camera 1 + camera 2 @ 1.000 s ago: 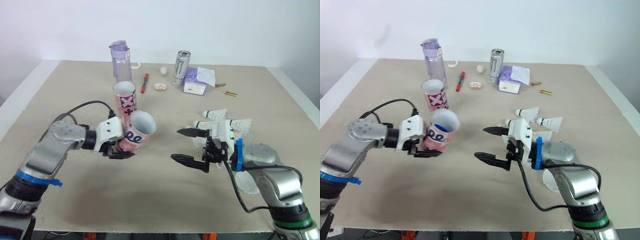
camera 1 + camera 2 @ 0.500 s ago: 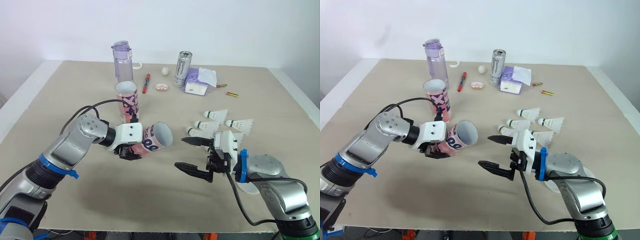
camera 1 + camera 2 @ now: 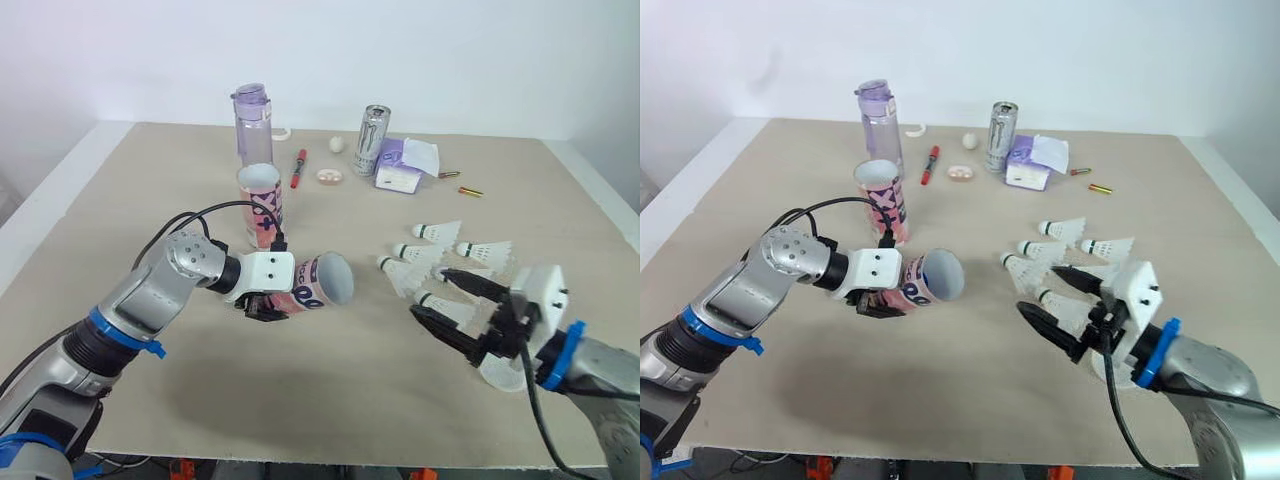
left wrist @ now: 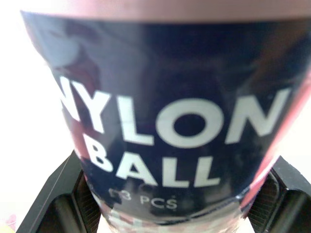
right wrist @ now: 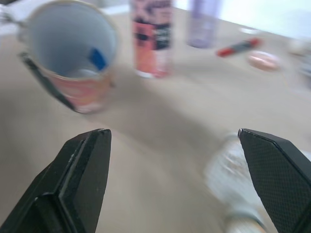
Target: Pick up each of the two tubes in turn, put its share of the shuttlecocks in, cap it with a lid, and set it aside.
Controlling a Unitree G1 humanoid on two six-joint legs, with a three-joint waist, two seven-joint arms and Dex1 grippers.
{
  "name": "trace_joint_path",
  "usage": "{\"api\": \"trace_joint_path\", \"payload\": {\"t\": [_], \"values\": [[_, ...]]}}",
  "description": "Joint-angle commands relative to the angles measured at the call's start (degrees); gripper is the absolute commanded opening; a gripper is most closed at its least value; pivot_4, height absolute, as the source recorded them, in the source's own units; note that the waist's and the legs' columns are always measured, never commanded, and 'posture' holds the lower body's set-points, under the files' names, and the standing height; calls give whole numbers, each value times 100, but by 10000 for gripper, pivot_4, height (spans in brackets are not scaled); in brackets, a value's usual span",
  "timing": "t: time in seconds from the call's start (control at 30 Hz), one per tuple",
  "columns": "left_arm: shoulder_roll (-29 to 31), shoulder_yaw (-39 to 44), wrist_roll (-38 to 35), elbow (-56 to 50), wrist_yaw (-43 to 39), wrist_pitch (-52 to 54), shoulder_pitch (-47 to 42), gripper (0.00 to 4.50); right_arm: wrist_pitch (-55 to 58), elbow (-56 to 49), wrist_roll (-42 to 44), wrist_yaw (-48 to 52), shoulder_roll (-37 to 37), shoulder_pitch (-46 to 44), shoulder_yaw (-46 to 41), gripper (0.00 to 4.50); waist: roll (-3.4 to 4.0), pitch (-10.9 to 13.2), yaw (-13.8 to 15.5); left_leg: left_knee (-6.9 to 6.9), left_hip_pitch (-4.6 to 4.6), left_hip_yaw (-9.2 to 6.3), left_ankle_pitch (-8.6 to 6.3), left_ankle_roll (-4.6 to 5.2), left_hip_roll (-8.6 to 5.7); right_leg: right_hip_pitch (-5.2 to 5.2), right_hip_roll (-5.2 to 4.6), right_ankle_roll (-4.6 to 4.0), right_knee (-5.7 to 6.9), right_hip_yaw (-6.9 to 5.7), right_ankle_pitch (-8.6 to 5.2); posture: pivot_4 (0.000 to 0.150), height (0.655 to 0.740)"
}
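Observation:
My left gripper [image 3: 268, 303] is shut on a pink and blue tube [image 3: 312, 282], held tipped on its side above the table with its open mouth facing right. Its label fills the left wrist view [image 4: 165, 121]. A second tube [image 3: 260, 205] stands upright just behind it. Several white shuttlecocks [image 3: 440, 232] lie on the table at the right. My right gripper [image 3: 428, 292] is open and held above the near edge of that cluster, with no shuttlecock between its fingers. A white lid [image 3: 503, 378] lies partly under my right wrist.
At the back stand a purple water bottle [image 3: 252, 125], a drink can [image 3: 370, 140] and a tissue pack [image 3: 405, 165]. A red pen [image 3: 298, 168] and small batteries [image 3: 470, 191] lie near them. Bare table spans the front between the arms.
My left arm swung the tube to the right and tipped it further onto its side. My right gripper moved right, back to the shuttlecocks, still open. The camera view shifted slightly.

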Motion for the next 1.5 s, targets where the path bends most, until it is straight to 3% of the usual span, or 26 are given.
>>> {"api": "trace_joint_path", "payload": {"t": [0.03, 0.47, 1.4, 1.47, 1.5], "values": [[-123, -80, 151, 288, -28, -150, -91, 34916, 254, -769, -184, -1164, 538, 461, 5, 45000, 3, -2, -8, 0, 2, -1, 1, 2, -1, 2, -1, -1, 0, 1, 1, 1500, 7400], [-295, 6, 229, 247, -74, -70, -128, 34916, 845, -993, -579, -2389, 1020, 928, 661, 45000, 7, -5, -13, 1, -3, -5, 18, 27, -31, 7, -37, 1, -5, 3, 7, 1500, 7400], [-218, 94, 325, 32, 14, 84, 47, 34916, 1700, -2, -167, -3138, 1630, -333, 817, 45000, 8, -4, -24, -2, -16, -19, 18, 28, -30, 2, -30, 6, -7, -2, 2, 1500, 7400], [-217, 93, 334, 35, 25, 82, 54, 33750, 1734, 68, -157, -3150, 1634, -412, 789, 37574, 8, -4, -24, -2, -16, -19, 18, 28, -30, 2, -30, 5, -7, -2, 2, 1500, 7400], [-218, 91, 338, 21, 30, 89, 63, 33750, 1739, 83, -147, -3147, 1627, -420, 777, 37574, 8, -4, -24, -2, -16, -19, 18, 28, -30, 2, -30, 5, -7, -1, 2, 1500, 7400]]}}
